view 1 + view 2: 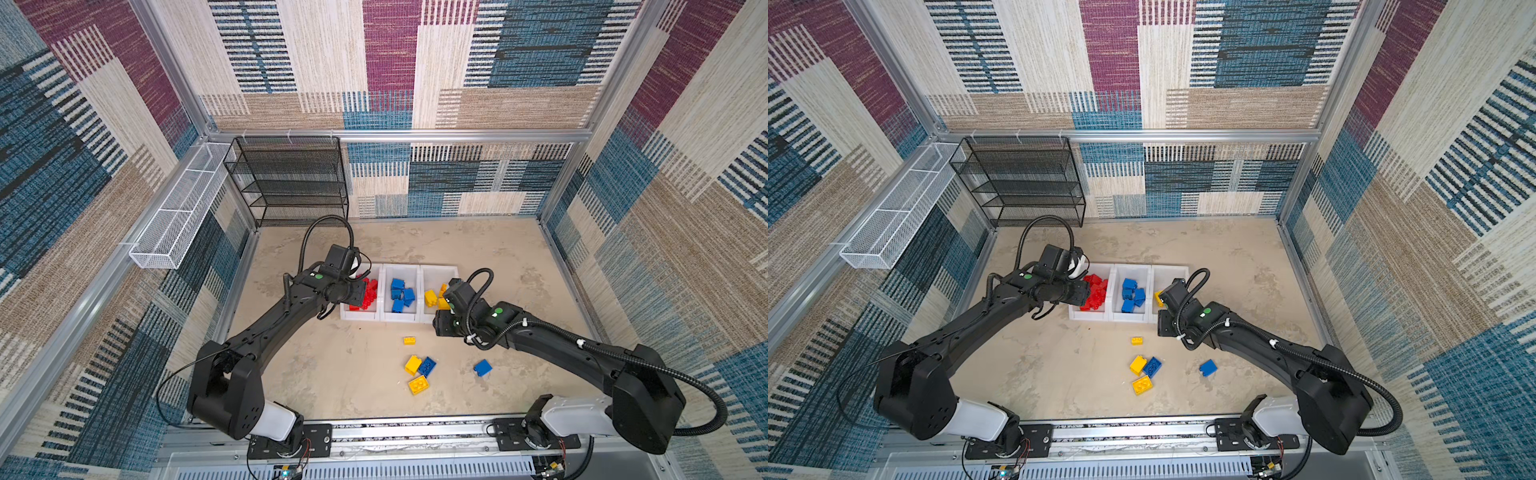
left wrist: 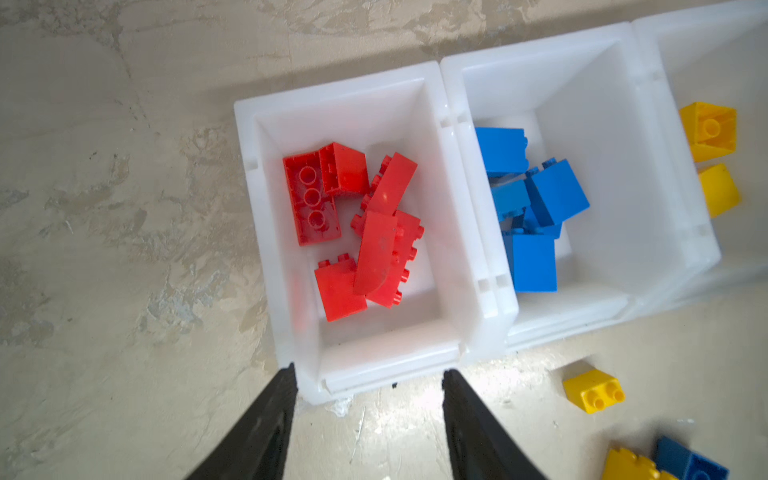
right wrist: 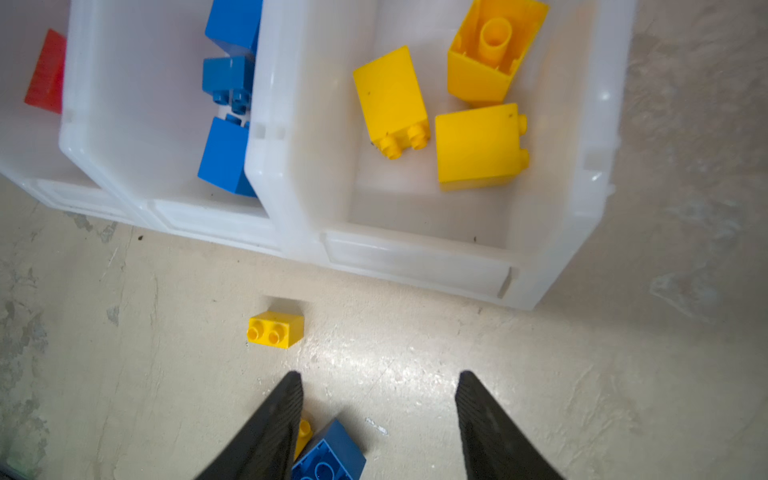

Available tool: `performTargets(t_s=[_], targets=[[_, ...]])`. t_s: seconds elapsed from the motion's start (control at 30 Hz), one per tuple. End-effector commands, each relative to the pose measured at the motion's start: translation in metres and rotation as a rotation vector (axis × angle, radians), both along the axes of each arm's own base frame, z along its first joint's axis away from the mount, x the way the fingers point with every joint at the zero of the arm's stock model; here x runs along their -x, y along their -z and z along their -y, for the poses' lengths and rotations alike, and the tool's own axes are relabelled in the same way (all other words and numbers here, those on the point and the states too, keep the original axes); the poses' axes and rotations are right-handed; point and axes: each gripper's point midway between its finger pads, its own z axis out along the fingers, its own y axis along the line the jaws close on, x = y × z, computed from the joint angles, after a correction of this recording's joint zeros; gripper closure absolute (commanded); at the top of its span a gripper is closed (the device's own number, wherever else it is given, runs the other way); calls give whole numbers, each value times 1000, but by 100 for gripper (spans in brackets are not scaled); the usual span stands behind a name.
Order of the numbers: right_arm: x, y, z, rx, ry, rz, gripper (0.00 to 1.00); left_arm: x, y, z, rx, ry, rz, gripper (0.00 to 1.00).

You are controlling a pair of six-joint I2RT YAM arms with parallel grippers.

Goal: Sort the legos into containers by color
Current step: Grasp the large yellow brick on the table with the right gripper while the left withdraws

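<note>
While the left claw (image 2: 369, 370) stands open, empty, over the 3 containers (image 2: 332, 89), the right claw (image 3: 380, 374) is likewise open, holding nothing.

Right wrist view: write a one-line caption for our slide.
Open right gripper hovers near a white bin holding three yellow bricks; one small yellow brick lies outside.

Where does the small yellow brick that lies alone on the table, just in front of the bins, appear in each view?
In a top view: the lone yellow brick is near the centre, just before the middle bin.
In a top view: slightly left of centre.
Left wrist: lower right.
Right wrist: lower middle, left of centre.
Shared landmark: the middle bin.
</note>
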Motion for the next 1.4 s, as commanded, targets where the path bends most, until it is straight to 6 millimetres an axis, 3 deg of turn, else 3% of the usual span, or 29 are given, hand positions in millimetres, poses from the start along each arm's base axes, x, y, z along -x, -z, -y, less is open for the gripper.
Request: performTargets(t_s=[0.0, 0.3, 0.5, 0.7, 1.0, 1.37], targets=[[13, 4, -17, -34, -45, -21, 38, 13, -1, -2, 63, -42, 0, 41], [57, 12, -70, -5, -328, -16, 37, 46, -3, -13, 179, -133, 26, 41], [78, 29, -82, 46, -428, -42, 37, 60, 5, -19, 209, -171, 16, 41], [83, 40, -94, 97, -479, -45, 37, 67, 10, -19, 225, -179, -3, 41], [70, 49, -92, 192, -454, -30, 37, 68, 9, -19, 232, -179, -2, 41], [75, 59, -94, 213, -490, -48, 39, 71, 10, -20, 232, -183, 0, 41]])
